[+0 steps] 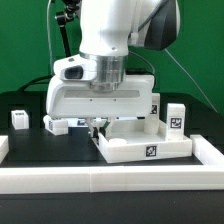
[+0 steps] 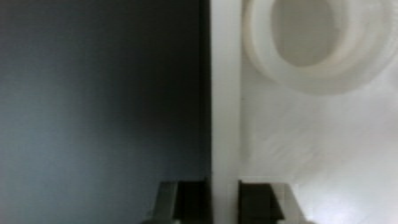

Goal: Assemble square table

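Observation:
The square table's white slab (image 1: 140,142) lies at the middle of the black table, a black-and-white tag on its near wall. My gripper (image 1: 97,124) reaches down at the slab's side wall on the exterior view's left. In the wrist view the gripper (image 2: 222,204) is shut on the slab's thin raised rim, one of the dark fingers (image 2: 178,205) on each side of it. The slab's white surface (image 2: 302,140) carries a round socket ring (image 2: 313,45). Small white legs stand apart: one (image 1: 20,118) far on the exterior view's left, one (image 1: 55,125) nearer the hand, one (image 1: 176,117) upright on the right.
A long low white border wall (image 1: 110,180) runs along the front of the table and turns up at both ends. The arm's large white body hides the area behind the slab. A green backdrop stands behind.

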Robot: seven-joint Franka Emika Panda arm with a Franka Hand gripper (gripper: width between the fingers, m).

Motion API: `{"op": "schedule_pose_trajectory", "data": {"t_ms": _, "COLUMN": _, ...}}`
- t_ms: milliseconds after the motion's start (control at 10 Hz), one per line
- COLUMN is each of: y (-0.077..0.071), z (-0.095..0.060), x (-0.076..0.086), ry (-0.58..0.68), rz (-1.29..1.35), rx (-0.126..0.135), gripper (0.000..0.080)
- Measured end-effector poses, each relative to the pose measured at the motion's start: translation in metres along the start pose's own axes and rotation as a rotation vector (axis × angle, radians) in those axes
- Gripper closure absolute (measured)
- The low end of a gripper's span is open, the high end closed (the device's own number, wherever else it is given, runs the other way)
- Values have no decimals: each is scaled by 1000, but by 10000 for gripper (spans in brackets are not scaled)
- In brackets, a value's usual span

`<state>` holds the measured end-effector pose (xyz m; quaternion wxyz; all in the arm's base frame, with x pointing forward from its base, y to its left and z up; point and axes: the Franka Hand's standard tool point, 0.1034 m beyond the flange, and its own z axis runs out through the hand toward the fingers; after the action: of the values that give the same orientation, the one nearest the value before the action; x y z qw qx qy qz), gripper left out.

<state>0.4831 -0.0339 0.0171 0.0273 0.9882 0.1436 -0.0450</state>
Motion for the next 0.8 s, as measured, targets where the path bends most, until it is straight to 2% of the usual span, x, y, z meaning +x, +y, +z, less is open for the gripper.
{"op": "schedule_pose_trajectory", "data": {"t_ms": 300, "y": 3, "z": -1, "x": 1, "ry": -10, "rz": -157, "rx": -18, "gripper": 733}}
{"op": "schedule_pose_trajectory", "data": {"t_ms": 400, "y": 0, "z": -6, "x": 8, "ry": -3, "rz": -203, "rx": -30, "gripper": 735}}
{"op": "schedule_pose_trajectory", "data": {"t_ms": 800, "y": 4, "z": -13, "x": 32, "ry": -14, "rz": -243, "rx": -39, "gripper": 736}}
